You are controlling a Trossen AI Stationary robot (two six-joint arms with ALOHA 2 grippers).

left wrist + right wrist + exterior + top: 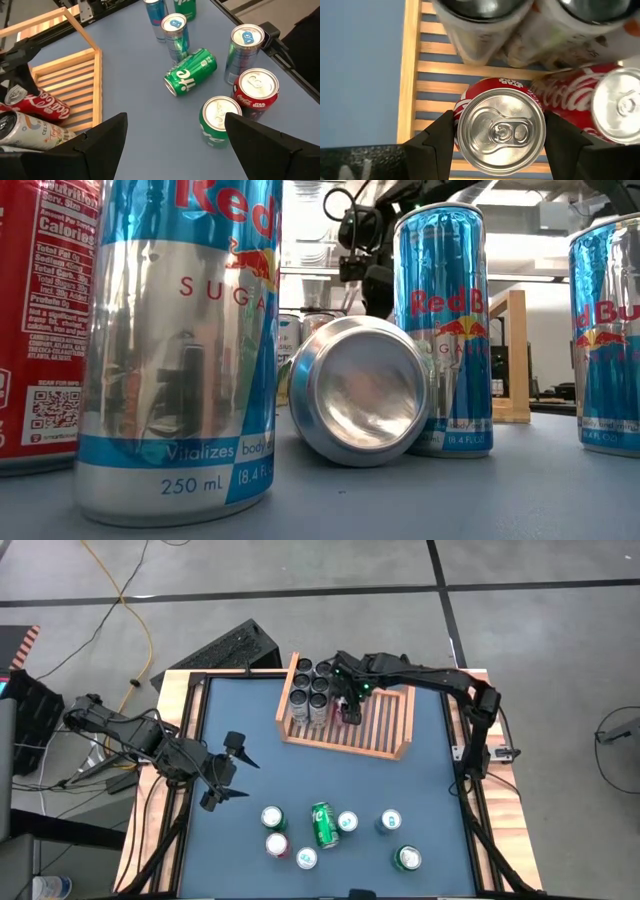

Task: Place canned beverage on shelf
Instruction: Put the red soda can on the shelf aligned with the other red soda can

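Right tool [499, 140]: reaches over the shelf, its 2 fingers on either side of an upright red cola can [501, 131], closed against its sides; the can stands on the slats.
Shelf [385, 728]: light wooden tray at the far middle of the worktop [420, 785], slatted base showing blue between the slats.
Shelf contents: a cluster of upright cans [308, 692] fills its left end; the red cola can sits just beside them, with a second red can and 2 pale cans close by in the right wrist view.
Left tool [228, 771]: hangs over the left part of the worktop, fingers spread wide, nothing between them.
Loose cans [347, 823]: 7 at the near edge, 6 upright and a green can [323, 825] lying on its side among them.
Near the low camera: blue-and-silver energy drink cans [440, 330].
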